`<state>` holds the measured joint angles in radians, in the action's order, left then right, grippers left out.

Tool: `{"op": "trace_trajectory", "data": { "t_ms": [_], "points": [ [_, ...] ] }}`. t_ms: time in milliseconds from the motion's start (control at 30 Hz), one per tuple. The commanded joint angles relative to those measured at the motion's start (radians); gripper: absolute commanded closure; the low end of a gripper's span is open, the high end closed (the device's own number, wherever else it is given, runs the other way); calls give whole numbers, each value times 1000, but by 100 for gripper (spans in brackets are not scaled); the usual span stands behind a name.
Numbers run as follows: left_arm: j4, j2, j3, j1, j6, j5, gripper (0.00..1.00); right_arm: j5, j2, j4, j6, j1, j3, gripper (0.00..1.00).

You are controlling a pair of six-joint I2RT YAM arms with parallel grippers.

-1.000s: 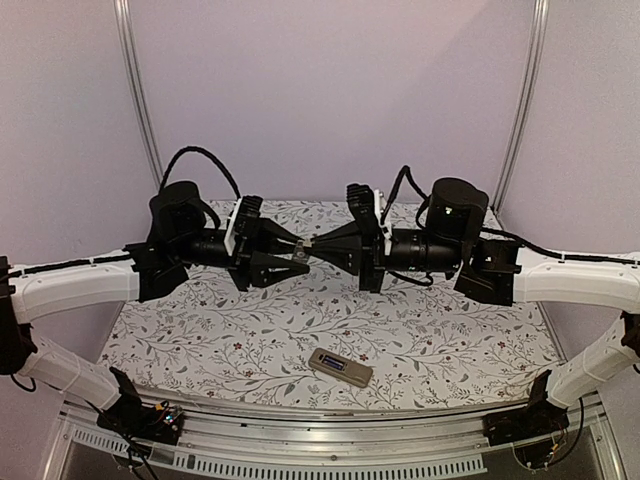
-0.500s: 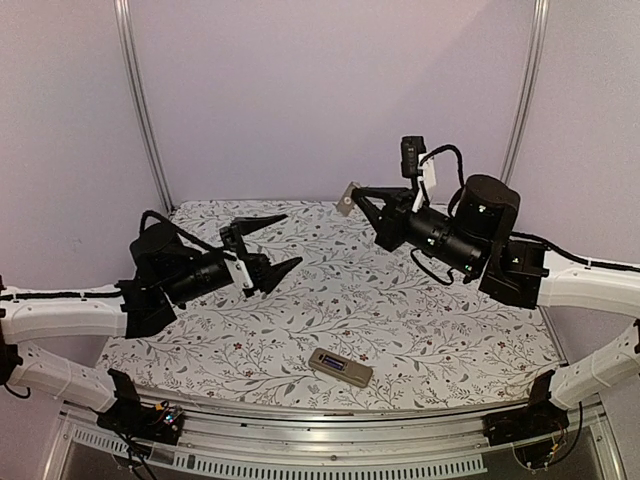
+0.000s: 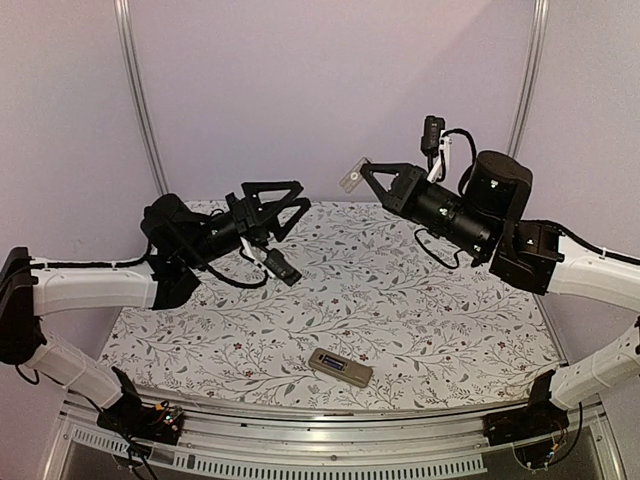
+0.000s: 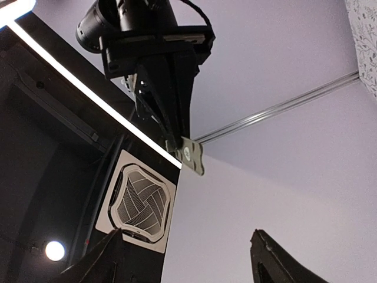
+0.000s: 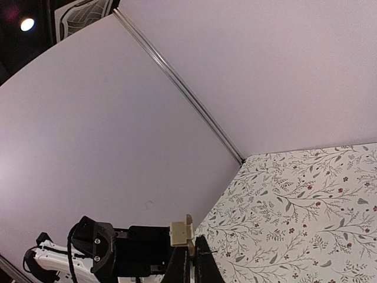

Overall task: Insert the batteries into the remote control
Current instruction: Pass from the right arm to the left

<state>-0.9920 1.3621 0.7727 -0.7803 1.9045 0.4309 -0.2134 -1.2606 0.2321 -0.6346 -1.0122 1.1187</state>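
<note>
Gripping a small tan flat piece (image 3: 352,179) at its fingertips, your right gripper (image 3: 362,176) hangs high above the table (image 3: 450,330). Your left gripper (image 3: 285,205) is spread wide. Your remote control (image 3: 340,367) lies with its open battery compartment up near the table's front edge, well apart from both.

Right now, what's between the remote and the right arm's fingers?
Just bare flowered tablecloth, in the top view. The remote lies on it; the right fingers pinch a small tan piece above.

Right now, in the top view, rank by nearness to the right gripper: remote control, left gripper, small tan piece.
1. small tan piece, held in the tips of the right gripper.
2. left gripper, open, to its left.
3. remote control, down on the table.
</note>
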Motion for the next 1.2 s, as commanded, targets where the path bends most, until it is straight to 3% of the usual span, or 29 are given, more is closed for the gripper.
{"op": "trace_trajectory", "data": {
  "t_ms": [0, 167, 300, 400, 533, 600, 800, 967, 1133, 1167],
  "points": [
    [26, 75, 57, 4, 339, 69, 26, 67, -29, 30, -48, 3, 44, 100],
    [42, 154, 173, -17, 373, 57, 23, 137, -86, 38, -41, 3, 95, 100],
    [32, 170, 192, -18, 364, 69, 30, 132, -90, 66, -46, 3, 81, 100],
    [34, 172, 194, -20, 356, 65, 38, 151, -97, 66, -44, 3, 89, 100],
    [24, 175, 197, -26, 343, 70, 63, 163, -108, 65, -47, 3, 92, 100],
    [10, 173, 188, -29, 338, 91, 70, 160, -111, 67, -48, 3, 91, 100],
    [1, 177, 212, -35, 322, 70, 76, 177, -117, 65, -53, 4, 87, 100],
    [-6, 168, 201, -37, 312, 71, 99, 175, -117, 65, -53, 6, 82, 100],
    [-54, 148, 159, -52, 287, 133, 100, 197, -108, 75, -31, 12, 79, 100],
    [-68, 144, 153, -57, 268, 144, 100, 233, -108, 91, -18, 11, 79, 96]
  ]
}}
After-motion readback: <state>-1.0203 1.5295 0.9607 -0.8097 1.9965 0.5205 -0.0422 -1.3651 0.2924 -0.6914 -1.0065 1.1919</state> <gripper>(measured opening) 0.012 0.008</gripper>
